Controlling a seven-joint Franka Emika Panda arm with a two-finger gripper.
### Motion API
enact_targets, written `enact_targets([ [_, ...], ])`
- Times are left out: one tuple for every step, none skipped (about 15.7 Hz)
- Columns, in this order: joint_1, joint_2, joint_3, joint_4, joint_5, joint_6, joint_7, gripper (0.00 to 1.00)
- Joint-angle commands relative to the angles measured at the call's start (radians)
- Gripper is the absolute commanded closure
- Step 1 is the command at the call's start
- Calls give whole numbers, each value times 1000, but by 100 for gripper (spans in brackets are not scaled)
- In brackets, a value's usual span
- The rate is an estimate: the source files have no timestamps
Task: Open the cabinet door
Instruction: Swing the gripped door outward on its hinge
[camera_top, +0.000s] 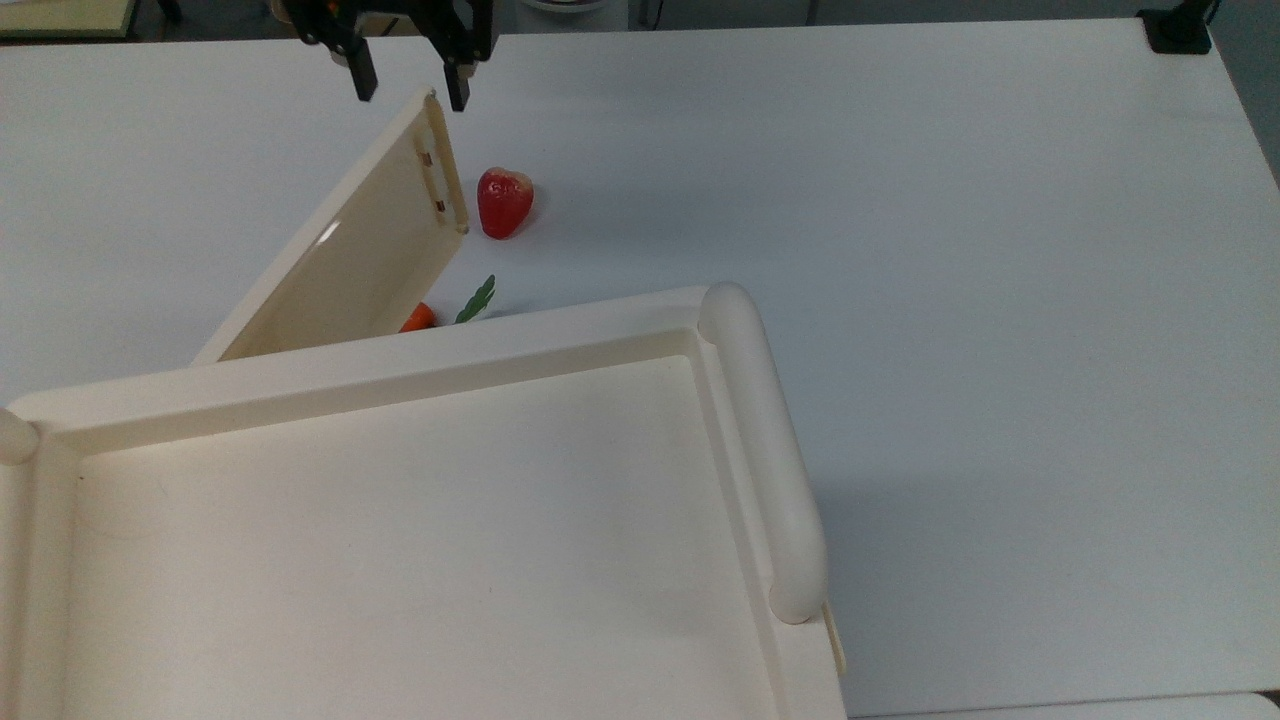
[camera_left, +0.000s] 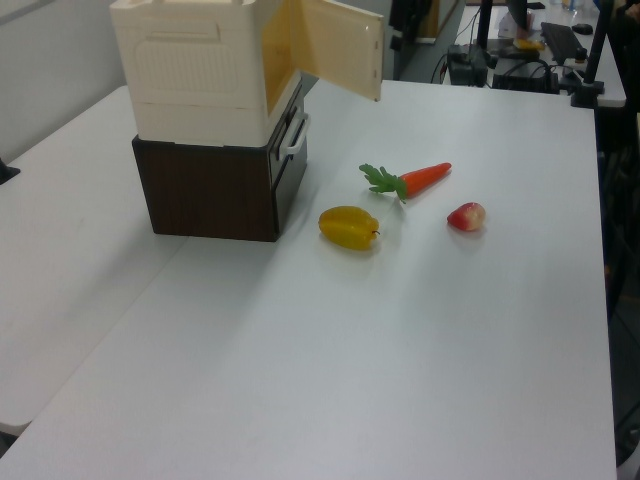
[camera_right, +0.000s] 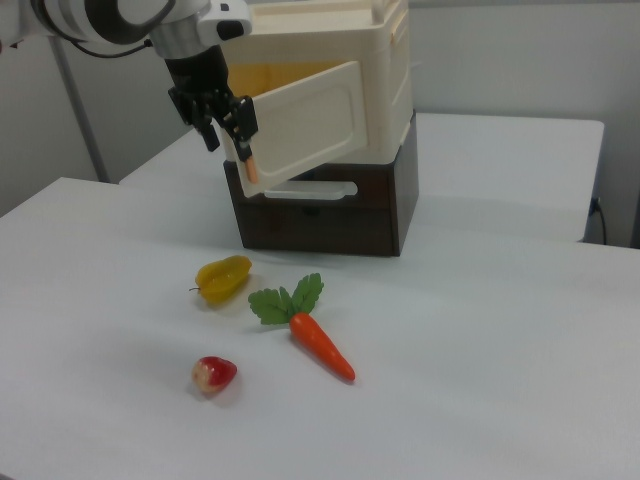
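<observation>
The flat cream-white plastic cabinet door (camera_top: 360, 240) is swung wide out from the big cream-white plastic cabinet (camera_right: 385, 70). The black two-finger gripper (camera_top: 408, 88) is spread open by the door's free edge, and nothing is held.

Carrot (camera_right: 320, 343), strawberry (camera_right: 214, 374) and yellow fruit (camera_right: 223, 277) on white table (camera_right: 480, 400)
</observation>
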Motion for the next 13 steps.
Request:
enact_targets([
  [15, -38, -17, -48, -84, -106, 6, 0],
  [15, -38, -17, -60, -98, -120, 6, 0],
  [15, -38, -18, -69, -98, -120, 6, 0],
  [13, -38, -23, -71, -98, -122, 6, 0],
  [13, -38, -24, -77, -98, -123, 5, 0],
  [13, -41, -26, -94, -98, -119, 6, 0],
  [13, -50, -26, -108, -98, -117, 5, 0],
  [12, -65, -26, -118, -99, -119, 5, 0],
  [10, -85, -26, -152, -99, -117, 0, 0],
  [12, -116, -24, -192, -101, -108, -5, 0],
  [13, -136, -23, -226, -104, -106, -6, 0],
  [15, -145, -23, -243, -104, -106, -6, 0],
  [15, -147, -23, -255, -104, -108, -6, 0],
])
